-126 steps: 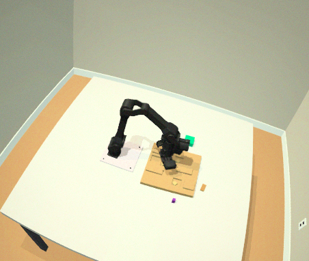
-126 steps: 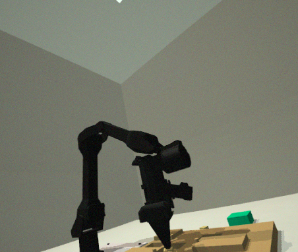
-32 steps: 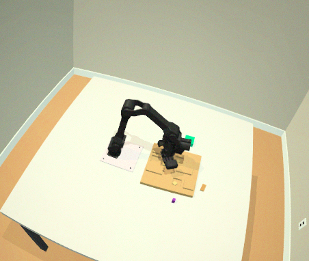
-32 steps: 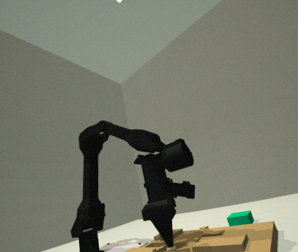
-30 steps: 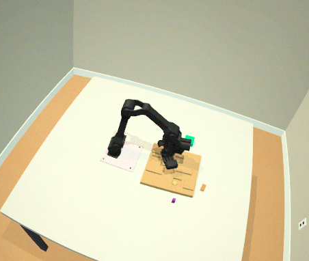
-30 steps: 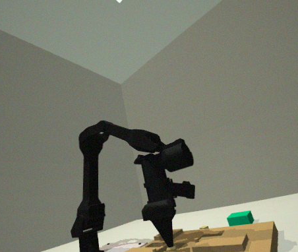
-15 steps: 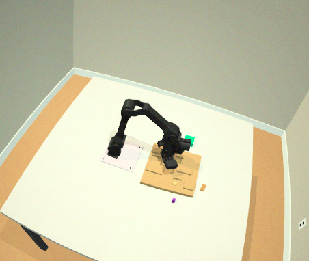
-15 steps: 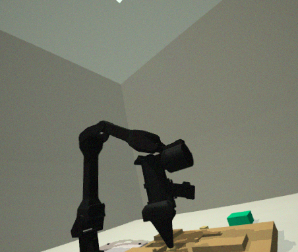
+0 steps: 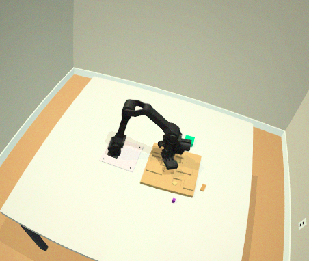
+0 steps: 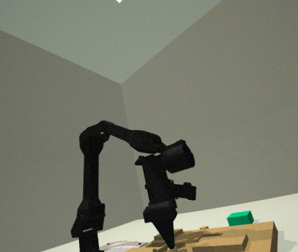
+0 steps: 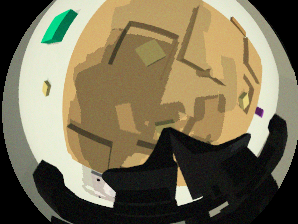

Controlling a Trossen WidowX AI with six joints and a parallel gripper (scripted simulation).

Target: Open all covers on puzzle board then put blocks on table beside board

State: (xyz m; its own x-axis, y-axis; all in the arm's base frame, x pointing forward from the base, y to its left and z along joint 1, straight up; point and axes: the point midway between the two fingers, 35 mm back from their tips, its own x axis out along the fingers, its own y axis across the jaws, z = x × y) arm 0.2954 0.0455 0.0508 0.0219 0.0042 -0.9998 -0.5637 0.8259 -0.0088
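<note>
The tan puzzle board lies flat with raised covers of the same colour, one showing as a slab in the exterior view. One yellow block sits in an uncovered well. A second yellow block shows in another well in the wrist view. A third yellow block lies just beyond the fingertips, partly hidden. Another small yellow block rests on the table, off the board. My gripper is shut and empty, tips low over the board's middle.
A green block stands on the table behind the board. An orange piece and a small purple block lie beside it. The arm's pale base plate is close to the board's left side.
</note>
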